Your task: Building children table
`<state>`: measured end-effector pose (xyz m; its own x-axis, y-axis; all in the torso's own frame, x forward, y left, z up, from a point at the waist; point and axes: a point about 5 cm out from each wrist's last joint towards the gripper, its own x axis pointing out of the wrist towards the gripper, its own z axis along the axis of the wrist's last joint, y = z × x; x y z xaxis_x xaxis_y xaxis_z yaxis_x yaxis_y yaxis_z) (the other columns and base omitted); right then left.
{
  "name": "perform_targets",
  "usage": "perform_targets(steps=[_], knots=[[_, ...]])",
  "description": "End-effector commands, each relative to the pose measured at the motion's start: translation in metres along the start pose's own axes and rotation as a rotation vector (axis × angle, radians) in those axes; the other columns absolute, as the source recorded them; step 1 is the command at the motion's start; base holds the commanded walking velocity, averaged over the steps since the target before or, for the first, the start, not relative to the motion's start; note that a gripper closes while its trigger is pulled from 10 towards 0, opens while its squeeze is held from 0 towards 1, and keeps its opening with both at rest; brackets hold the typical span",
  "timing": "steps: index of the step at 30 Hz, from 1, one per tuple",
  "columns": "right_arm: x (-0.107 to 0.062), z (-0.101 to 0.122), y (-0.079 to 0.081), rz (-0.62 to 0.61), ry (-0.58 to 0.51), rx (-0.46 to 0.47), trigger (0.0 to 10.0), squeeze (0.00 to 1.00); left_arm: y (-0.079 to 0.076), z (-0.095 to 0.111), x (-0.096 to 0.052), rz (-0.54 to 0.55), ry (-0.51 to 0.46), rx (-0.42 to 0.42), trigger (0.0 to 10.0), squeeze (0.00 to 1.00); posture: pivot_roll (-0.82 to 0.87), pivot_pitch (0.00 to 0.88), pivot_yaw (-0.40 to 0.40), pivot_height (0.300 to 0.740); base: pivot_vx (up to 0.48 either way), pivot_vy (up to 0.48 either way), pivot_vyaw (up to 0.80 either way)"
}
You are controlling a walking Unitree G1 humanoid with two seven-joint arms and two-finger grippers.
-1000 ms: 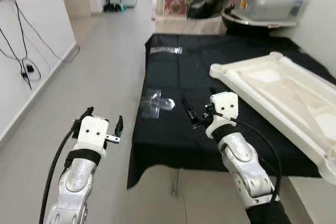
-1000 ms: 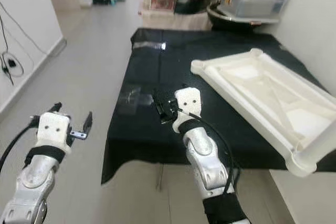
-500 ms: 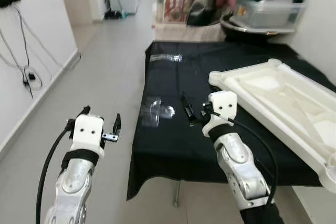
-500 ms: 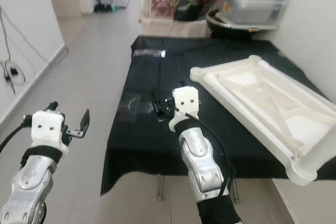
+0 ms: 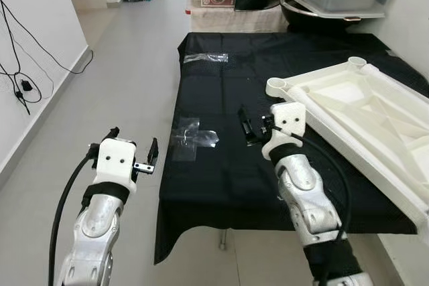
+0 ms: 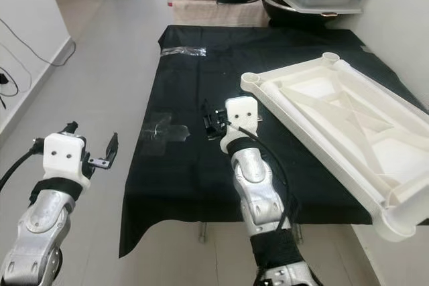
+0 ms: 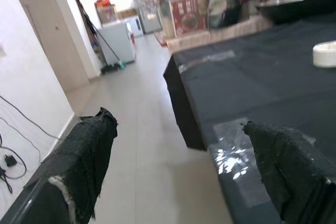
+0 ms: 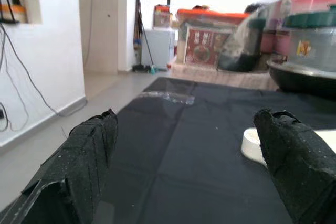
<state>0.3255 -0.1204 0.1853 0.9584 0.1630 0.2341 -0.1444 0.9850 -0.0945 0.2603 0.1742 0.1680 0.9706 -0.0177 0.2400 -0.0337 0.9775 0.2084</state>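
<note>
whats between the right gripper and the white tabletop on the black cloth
Nothing: in the left eye view, the right gripper overlaps the edge of the upturned white tabletop.

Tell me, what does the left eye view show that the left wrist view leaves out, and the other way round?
The left eye view takes in both silver arms, the left gripper open over the floor, the right gripper open above the black table, and the white upturned children's table top lying on its right side. The left wrist view looks along two black fingertips towards a white appliance far down the hallway. Both share the black table, the clear tape near its edge, and the grey floor.
</note>
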Motion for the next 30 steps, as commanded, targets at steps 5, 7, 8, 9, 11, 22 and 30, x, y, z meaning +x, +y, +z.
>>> perform_targets(steps=[5,7,8,9,11,22,30], knots=[[-0.001,-0.005,-0.007,-0.026,0.019,-0.015,10.0,0.0,-0.001,-0.002,-0.001,-0.002,0.012,-0.014,10.0,0.0,0.09,0.0,-0.029,0.74,0.0,-0.288,0.0],[-0.001,-0.007,-0.007,-0.027,0.03,-0.022,10.0,0.0,0.001,-0.002,0.0,0.007,0.013,-0.021,10.0,0.0,0.09,0.0,-0.03,0.74,0.0,0.0,0.0],[-0.001,-0.007,-0.007,-0.027,0.03,-0.022,10.0,0.0,0.001,-0.002,0.0,0.007,0.013,-0.021,10.0,0.0,0.09,0.0,-0.03,0.74,0.0,0.0,0.0],[-0.001,-0.008,-0.007,-0.028,0.033,-0.023,10.0,0.0,0.001,-0.003,0.0,0.007,0.014,-0.021,10.0,0.0,0.09,0.0,-0.03,0.74,0.0,0.0,0.0],[0.0,-0.008,-0.007,-0.026,0.036,-0.03,10.0,0.0,0.001,-0.003,0.001,0.014,0.013,-0.037,10.0,0.0,0.08,0.0,-0.03,0.74,0.0,0.0,0.0],[0.0,-0.014,-0.005,0.008,0.079,-0.062,10.0,0.0,0.0,-0.001,0.003,0.013,0.001,-0.064,10.0,0.0,0.08,0.0,-0.034,0.74,0.256,0.0,0.0],[0.002,-0.018,0.0,0.034,0.1,-0.079,10.0,0.0,-0.001,-0.001,0.003,0.008,0.0,-0.066,10.0,0.0,0.08,0.0,-0.034,0.74,0.455,0.0,0.0]])
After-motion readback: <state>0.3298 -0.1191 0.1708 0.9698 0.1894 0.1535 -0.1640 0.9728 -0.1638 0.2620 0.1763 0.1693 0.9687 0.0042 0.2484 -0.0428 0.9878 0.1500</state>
